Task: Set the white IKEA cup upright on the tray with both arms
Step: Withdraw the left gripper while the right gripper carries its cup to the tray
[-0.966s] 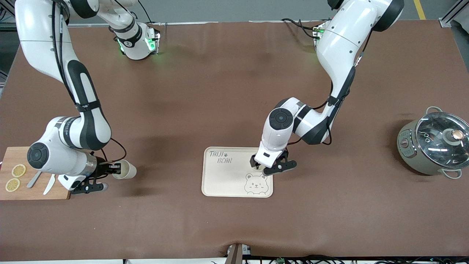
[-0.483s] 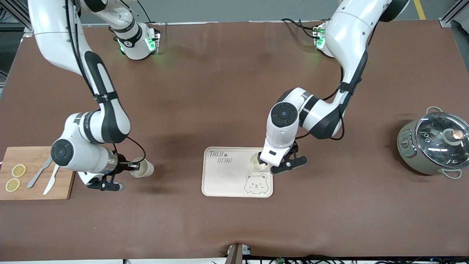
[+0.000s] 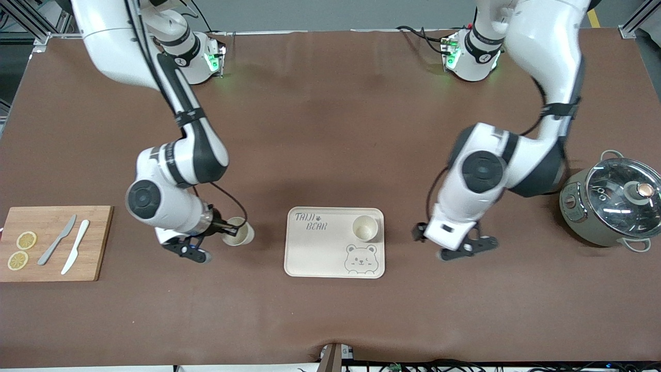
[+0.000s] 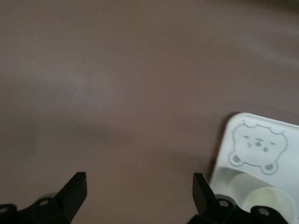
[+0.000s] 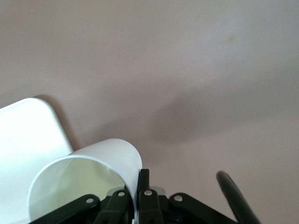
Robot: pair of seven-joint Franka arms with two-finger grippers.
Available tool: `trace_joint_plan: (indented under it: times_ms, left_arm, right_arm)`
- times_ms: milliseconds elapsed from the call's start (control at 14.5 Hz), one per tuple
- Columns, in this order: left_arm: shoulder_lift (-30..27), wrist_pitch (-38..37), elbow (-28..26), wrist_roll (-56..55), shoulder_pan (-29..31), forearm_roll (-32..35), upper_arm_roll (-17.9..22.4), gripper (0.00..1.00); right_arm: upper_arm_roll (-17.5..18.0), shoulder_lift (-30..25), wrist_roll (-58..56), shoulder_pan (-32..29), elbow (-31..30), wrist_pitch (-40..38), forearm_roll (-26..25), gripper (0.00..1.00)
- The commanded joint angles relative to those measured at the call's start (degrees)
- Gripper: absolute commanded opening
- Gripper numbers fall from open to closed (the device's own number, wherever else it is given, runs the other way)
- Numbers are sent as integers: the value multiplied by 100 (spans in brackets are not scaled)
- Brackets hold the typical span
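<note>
A white cup point(image 3: 364, 227) stands upright on the cream tray point(image 3: 315, 253), in the corner above the bear drawing. My left gripper point(image 3: 443, 247) is open and empty over the bare table beside the tray, toward the left arm's end. Its wrist view shows the gripper point(image 4: 138, 189), the tray point(image 4: 292, 135) and that cup point(image 4: 266, 200). My right gripper point(image 3: 223, 230) is shut on the rim of a second white cup point(image 3: 238, 233), over the table between the cutting board and the tray. The right wrist view shows the gripper point(image 5: 135, 191), this cup point(image 5: 84, 182) and a tray corner point(image 5: 28, 135).
A wooden cutting board point(image 3: 98, 248) with two lemon slices and two knives lies at the right arm's end. A grey pot with a glass lid point(image 3: 612, 204) stands at the left arm's end.
My left gripper let go of the cup on the tray and moved off toward the left arm's end. My right gripper carried its cup from beside the cutting board toward the tray.
</note>
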Motion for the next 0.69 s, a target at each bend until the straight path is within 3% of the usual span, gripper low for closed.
trace_joint_plan:
  times_ms: [0, 345, 621]
  left_arm:
    - [-199, -109, -68, 877, 566, -248, -44, 100]
    - [-349, -346, -77, 2162, 1253, -319, -52, 100]
    - [-559, -373, -112, 2409, 1289, -310, -26, 100]
  right_arm:
    - [-70, -15, 814, 367, 94, 6, 84, 0]
    - [-79, 161, 1781, 842, 103, 691, 58, 0]
    - [-87, 433, 2372, 1001, 234, 1236, -3, 0]
